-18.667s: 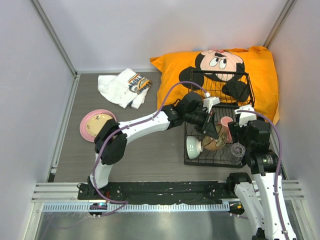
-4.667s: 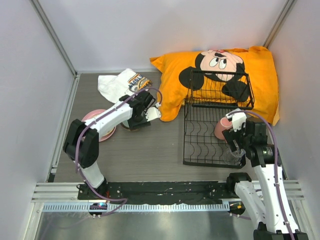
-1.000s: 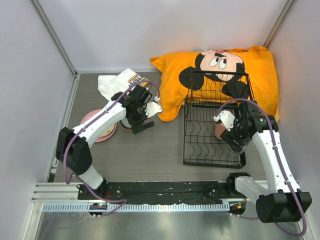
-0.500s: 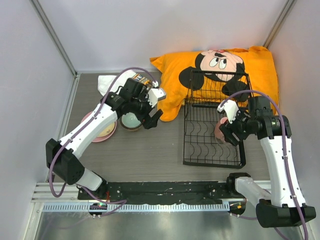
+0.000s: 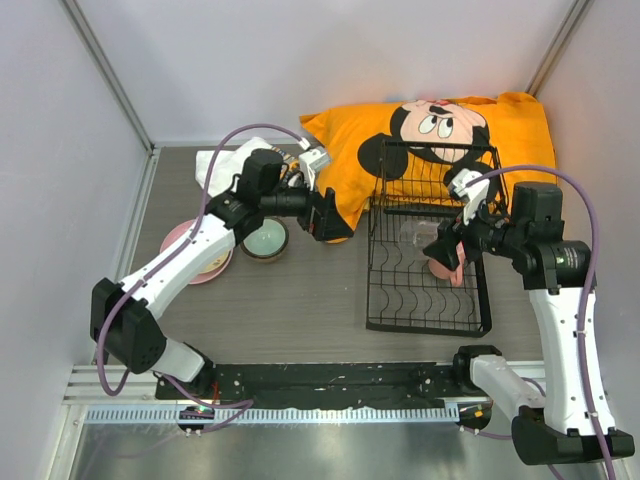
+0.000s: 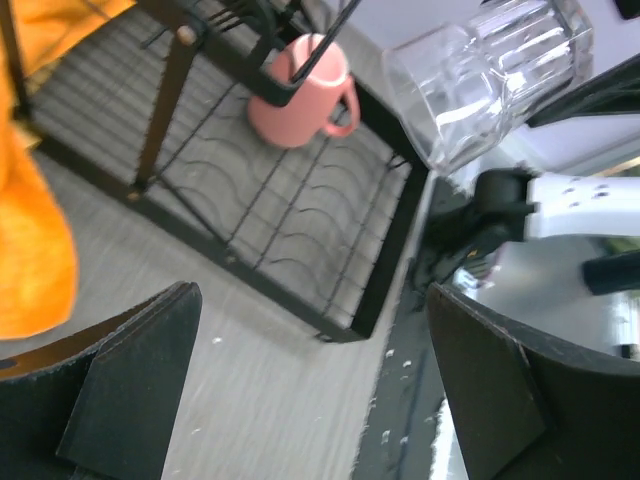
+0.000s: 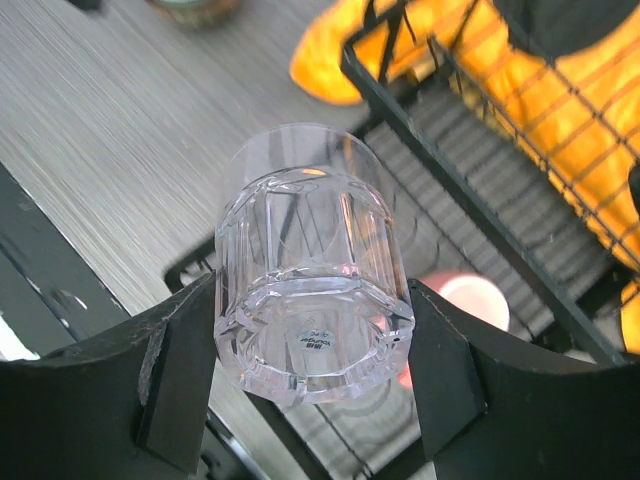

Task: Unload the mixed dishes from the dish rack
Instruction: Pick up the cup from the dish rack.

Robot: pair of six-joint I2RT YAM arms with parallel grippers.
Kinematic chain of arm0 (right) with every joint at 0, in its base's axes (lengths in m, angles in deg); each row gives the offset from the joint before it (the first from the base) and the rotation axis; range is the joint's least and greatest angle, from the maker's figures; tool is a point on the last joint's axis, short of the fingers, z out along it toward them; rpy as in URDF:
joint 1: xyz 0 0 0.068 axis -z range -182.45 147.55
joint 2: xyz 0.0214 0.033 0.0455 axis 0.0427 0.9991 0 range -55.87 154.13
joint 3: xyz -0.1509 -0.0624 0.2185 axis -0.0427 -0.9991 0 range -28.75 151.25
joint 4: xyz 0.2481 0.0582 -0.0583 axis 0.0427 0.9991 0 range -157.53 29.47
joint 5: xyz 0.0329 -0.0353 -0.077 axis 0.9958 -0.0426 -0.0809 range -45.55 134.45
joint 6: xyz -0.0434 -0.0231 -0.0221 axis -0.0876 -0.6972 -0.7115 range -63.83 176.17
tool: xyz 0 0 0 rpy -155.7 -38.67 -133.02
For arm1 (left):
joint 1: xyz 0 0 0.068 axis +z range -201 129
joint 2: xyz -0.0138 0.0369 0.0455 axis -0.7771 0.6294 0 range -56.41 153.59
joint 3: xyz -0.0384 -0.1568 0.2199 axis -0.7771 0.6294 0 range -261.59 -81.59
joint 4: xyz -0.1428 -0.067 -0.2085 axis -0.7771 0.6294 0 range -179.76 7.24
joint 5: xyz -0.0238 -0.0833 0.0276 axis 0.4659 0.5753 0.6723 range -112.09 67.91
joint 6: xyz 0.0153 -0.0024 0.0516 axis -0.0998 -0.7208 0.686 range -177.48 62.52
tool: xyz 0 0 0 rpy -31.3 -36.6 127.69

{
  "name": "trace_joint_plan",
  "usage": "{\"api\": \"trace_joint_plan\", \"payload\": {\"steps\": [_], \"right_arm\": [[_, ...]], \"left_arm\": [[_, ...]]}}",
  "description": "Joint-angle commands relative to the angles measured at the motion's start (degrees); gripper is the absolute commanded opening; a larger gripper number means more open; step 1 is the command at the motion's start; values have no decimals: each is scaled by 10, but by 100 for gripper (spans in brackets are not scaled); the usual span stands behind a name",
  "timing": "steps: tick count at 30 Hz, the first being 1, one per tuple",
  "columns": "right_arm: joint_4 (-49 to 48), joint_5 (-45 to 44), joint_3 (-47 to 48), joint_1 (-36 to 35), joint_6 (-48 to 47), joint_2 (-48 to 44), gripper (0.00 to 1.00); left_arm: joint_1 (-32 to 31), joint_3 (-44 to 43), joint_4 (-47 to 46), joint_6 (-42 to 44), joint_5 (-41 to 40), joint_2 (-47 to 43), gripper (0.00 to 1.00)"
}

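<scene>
Right wrist view: right gripper point(image 7: 310, 375) clamps the clear glass point(image 7: 308, 300) on its side between both fingers, hanging above the dish rack point(image 7: 400, 110). Left gripper point(image 6: 310, 400) is spread wide and empty, near the orange pillow point(image 5: 420, 140). Step is likely carrying the glass out to the table point(image 5: 300, 310). Keep the squeeze steady since the glass looks slick, lift over the rack rim, and turn it upright before setting down. Count: one glass, one pink mug point(image 5: 447, 268) in the rack, two bowls point(image 5: 265, 238) nested, two plates point(image 5: 172, 248) stacked, one rack, one cloth point(image 5: 225, 170).
</scene>
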Motion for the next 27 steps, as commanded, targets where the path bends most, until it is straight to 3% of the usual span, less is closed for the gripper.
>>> {"api": "trace_joint_plan", "payload": {"steps": [1,17,27], "right_arm": [[-85,78,27,2,63,-13,46],[-146,156,9,2,133,-14,48],[-156,167,-19,3,131,-21,48]], "left_arm": [[-7,15,-146,-117,58,-9,100],[-94,-7,-281,-210,110,43,93],[-120,-5,-365,-270,148,57,69]]}}
